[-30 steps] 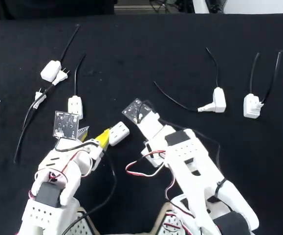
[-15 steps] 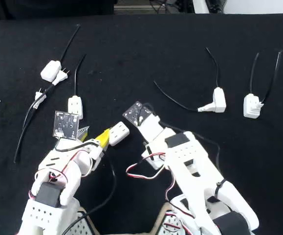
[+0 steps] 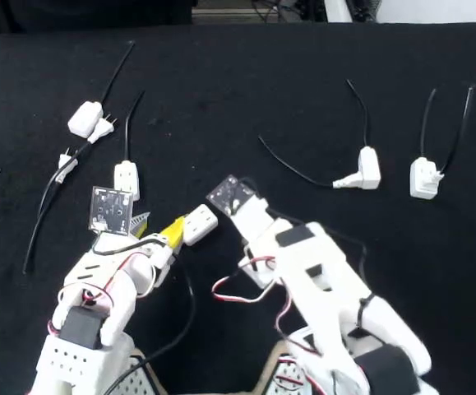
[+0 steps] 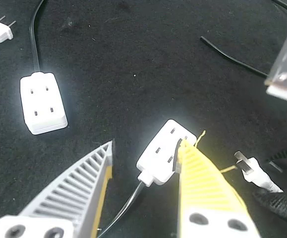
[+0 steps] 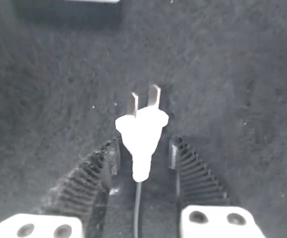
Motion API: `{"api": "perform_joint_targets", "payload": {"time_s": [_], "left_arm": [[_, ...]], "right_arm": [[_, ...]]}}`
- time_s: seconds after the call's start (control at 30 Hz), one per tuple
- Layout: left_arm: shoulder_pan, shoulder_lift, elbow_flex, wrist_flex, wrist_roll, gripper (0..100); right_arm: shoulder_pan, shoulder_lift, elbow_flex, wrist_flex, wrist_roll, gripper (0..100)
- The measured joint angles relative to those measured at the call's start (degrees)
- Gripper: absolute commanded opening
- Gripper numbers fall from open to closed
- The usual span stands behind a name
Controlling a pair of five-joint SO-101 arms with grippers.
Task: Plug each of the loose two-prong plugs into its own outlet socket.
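Note:
A white outlet socket lies on the black table between the fingers of my open left gripper; the yellow finger touches its side and the grey finger stands apart. In the high view this socket is just ahead of the left gripper. A loose two-prong plug lies flat, prongs pointing away, between the open fingers of my right gripper, with gaps on both sides. The same plug shows beside the socket. The right arm covers it from above.
A second socket lies left of centre, with another plug and a white block with a plug beyond it. Two more white cord ends lie at the right. Black cords trail across the cloth.
The right arm has shifted slightly to the left and nearer the front edge. The left arm and the socket have kept still.

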State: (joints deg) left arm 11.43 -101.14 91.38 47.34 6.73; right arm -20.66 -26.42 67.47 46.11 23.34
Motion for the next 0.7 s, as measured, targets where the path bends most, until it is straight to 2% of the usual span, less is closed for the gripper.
{"api": "perform_joint_targets", "payload": {"time_s": [0.07, 0.3, 0.5, 0.7], "left_arm": [[0.0, 0.0, 0.0, 0.0, 0.0, 21], [0.0, 0.0, 0.0, 0.0, 0.0, 21], [0.0, 0.0, 0.0, 0.0, 0.0, 21], [0.0, 0.0, 0.0, 0.0, 0.0, 21]], "right_arm": [[1.1, 2.7, -1.8, 0.0, 0.1, 0.6], [10.9, 10.9, -8.5, 0.0, 0.0, 1.1], [12.1, 10.9, -8.7, 0.0, 0.0, 1.6], [12.2, 11.4, -10.2, 0.0, -4.1, 12.9]]}}
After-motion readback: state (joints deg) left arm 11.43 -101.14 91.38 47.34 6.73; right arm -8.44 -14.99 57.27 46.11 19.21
